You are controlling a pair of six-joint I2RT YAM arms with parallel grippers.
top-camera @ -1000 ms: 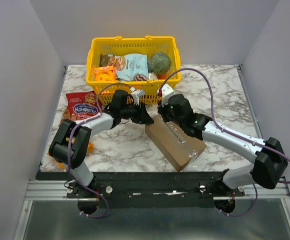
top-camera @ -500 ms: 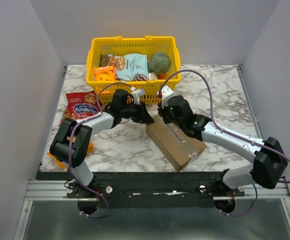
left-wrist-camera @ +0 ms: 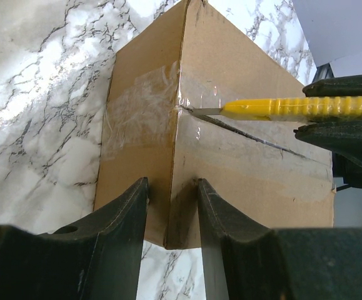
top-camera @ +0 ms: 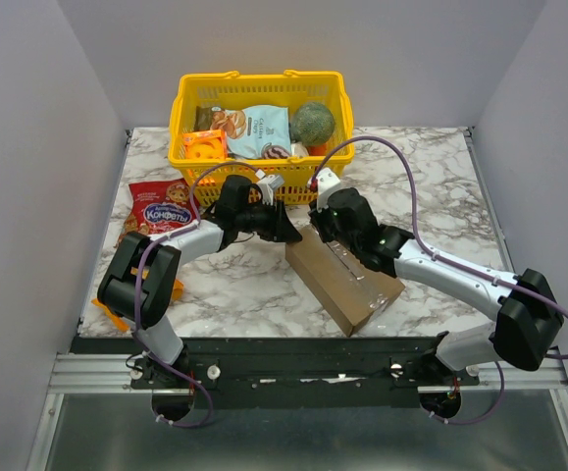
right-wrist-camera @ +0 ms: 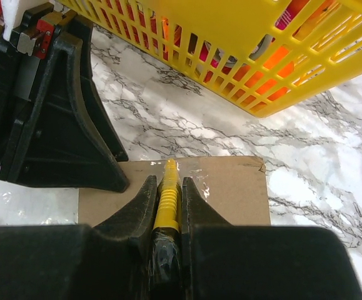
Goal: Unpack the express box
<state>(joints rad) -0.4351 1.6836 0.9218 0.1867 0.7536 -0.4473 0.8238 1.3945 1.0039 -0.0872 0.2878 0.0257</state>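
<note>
- Slitting the clear tape [left-wrist-camera: 140,103] on the plain brown rectangular cardboard express box [top-camera: 347,280], by the look of it: the opening step of the unpacking, with the flaps not yet lifted and nothing taken out.
- Lying on the white-and-grey marble table [top-camera: 440,186], just in front of the yellow plastic shopping basket [top-camera: 259,78] on the side toward the arm bases, skewed to the basket's front wall and apart from it.
- Gripping a yellow-handled utility knife [right-wrist-camera: 166,206] in the right gripper [top-camera: 325,228], jaws almost closed and tight on the handle, blade tip at the box's top edge nearest the basket, where the tape folds over.
- Bracing the box's basket-side corner with the left gripper [left-wrist-camera: 171,187], jaws about half open, one finger on each face of the top edge and seemingly pressed to the cardboard.
- Leaving a red sweets bag [top-camera: 161,208] flat on the table off the basket's left front corner, well apart from the work.
- Unable to tell whether the dark line along the box top is seam already cut.
- Judging the next move: carry the blade through the tape at this end, shallow enough to spare the contents, with the left hold kept firm against sliding and the edge kept clear of the left fingers nearby.
</note>
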